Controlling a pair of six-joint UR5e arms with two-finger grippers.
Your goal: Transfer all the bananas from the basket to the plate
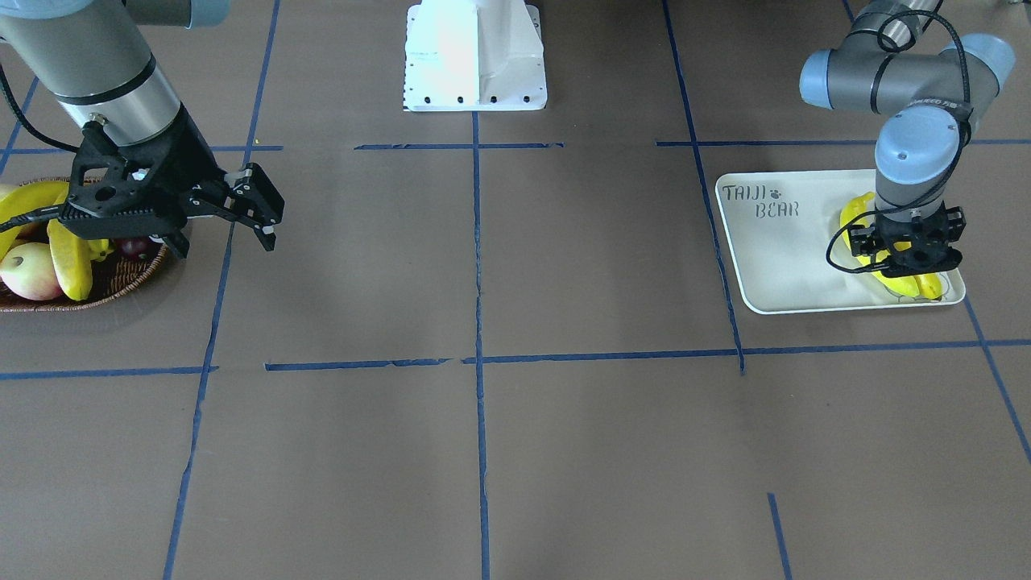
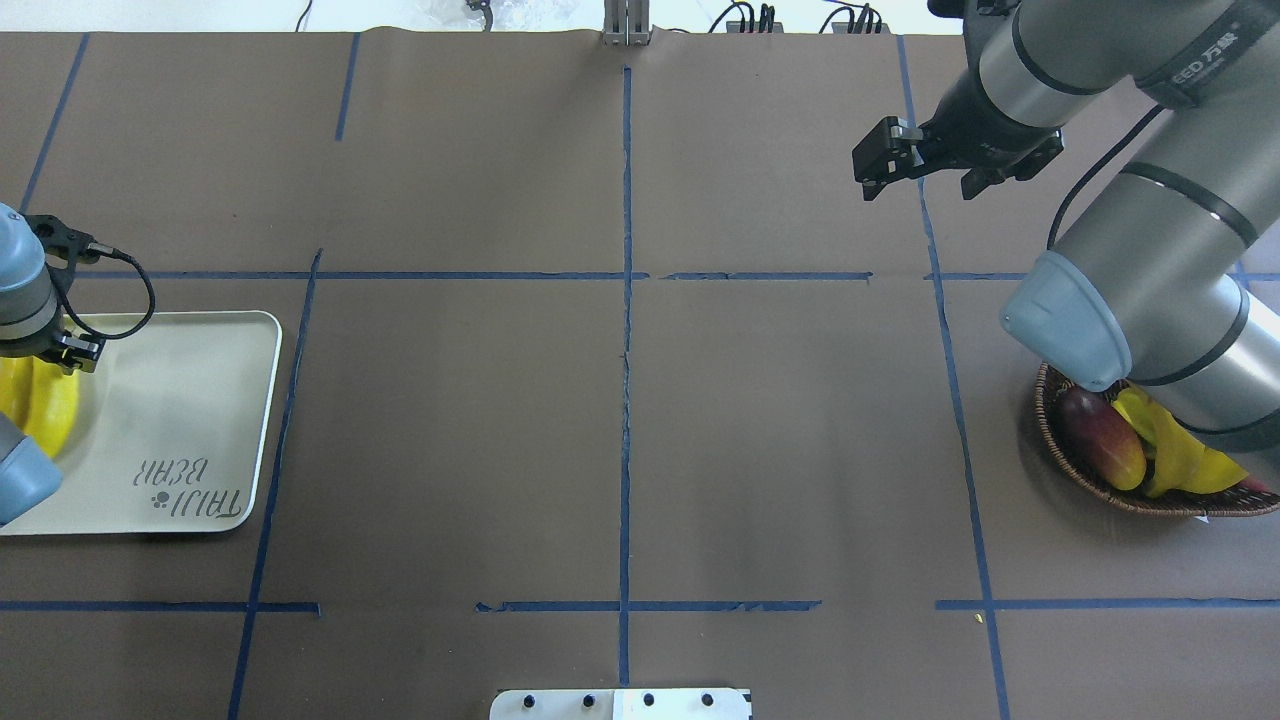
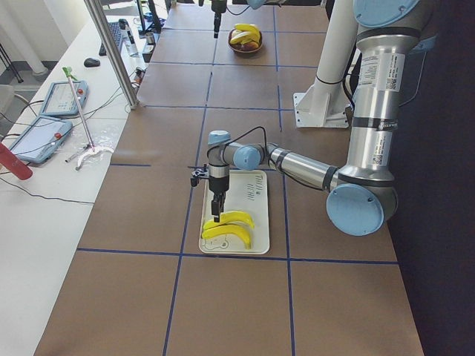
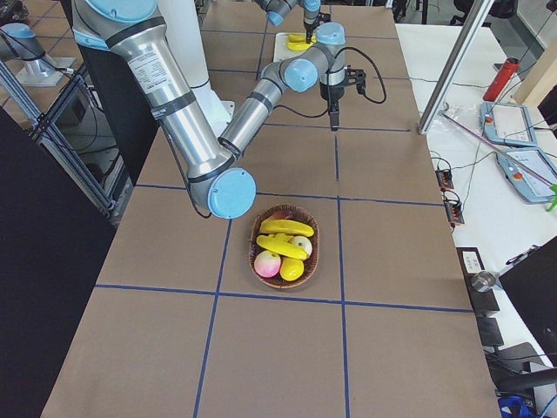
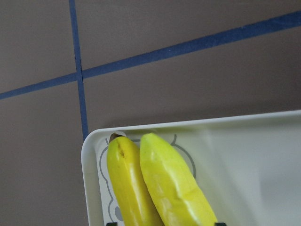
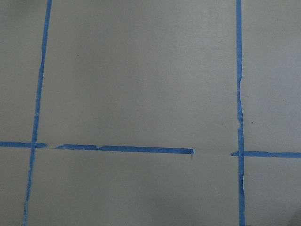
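Two yellow bananas (image 5: pixel 127 183) lie side by side at the end of the cream plate (image 1: pixel 773 258), over its bear outline. My left gripper (image 3: pixel 216 216) slants down at them. Only the fingertips (image 5: pixel 112 223) show in the left wrist view, set wide apart either side of the pair, so it is open. The wicker basket (image 1: pixel 121 282) holds two more bananas (image 4: pixel 283 228) among other fruit. My right gripper (image 1: pixel 259 211) hangs above bare table just inward of the basket, open and holding nothing.
A pink-yellow apple (image 1: pixel 28 274) and a red mango (image 2: pixel 1100 450) share the basket. The white robot base (image 1: pixel 475 56) stands at the table's robot side. Blue tape lines grid the brown table. A bench with tablets (image 3: pixel 56 111) runs along the far side.
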